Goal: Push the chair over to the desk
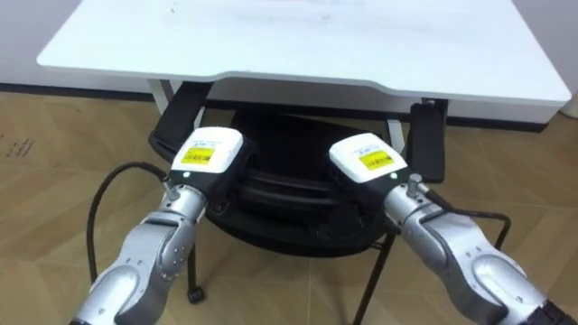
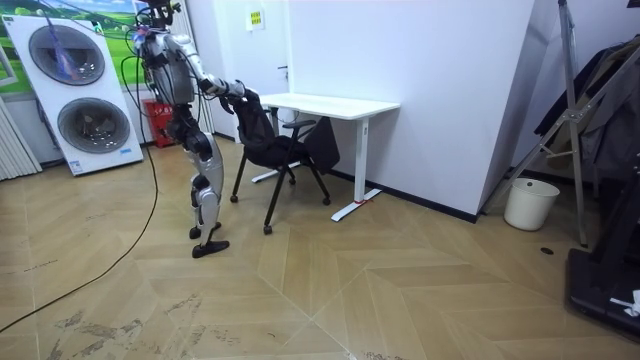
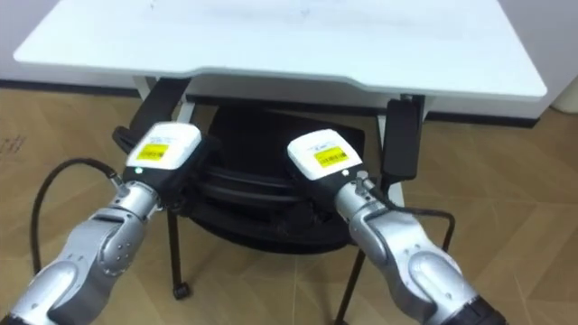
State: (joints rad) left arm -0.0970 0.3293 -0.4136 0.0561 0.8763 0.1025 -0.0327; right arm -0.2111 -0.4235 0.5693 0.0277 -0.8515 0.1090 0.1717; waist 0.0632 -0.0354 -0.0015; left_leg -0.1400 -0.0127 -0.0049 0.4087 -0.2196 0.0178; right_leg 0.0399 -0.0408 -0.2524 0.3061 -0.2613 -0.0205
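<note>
The black office chair [image 1: 291, 197] stood in the lower middle of the eye views, its seat pushed partway beneath the front edge of the white counter [image 1: 307, 47] that spanned the top of the frame. The chair's two dark armrests angled up towards the underside of the counter, one at centre left [image 1: 179, 119] and one at centre right [image 1: 427, 137]. The left robot hand [image 1: 206, 155] came in from the lower left and lay against the top of the chair's backrest; only its back showed, with the fingers hidden over the backrest, so I could not tell whether it gripped or merely pressed. The right robot hand [image 1: 366, 161] came in from the lower right and sat on the same backrest edge, apart from the left one, and its fingers were equally hidden, so its hold could not be told either. A thin chair leg with a small caster [image 1: 192, 293] stood on the wooden floor [image 1: 54, 153] at lower left. In the room view the robot stood upright in the upper left of the frame, behind the chair, with both arms stretched forward to the backrest. Two stacked washing machines [image 2: 80, 95] were behind it at the far left, and a white bucket [image 2: 528, 203] sat by the wall at the right.
</note>
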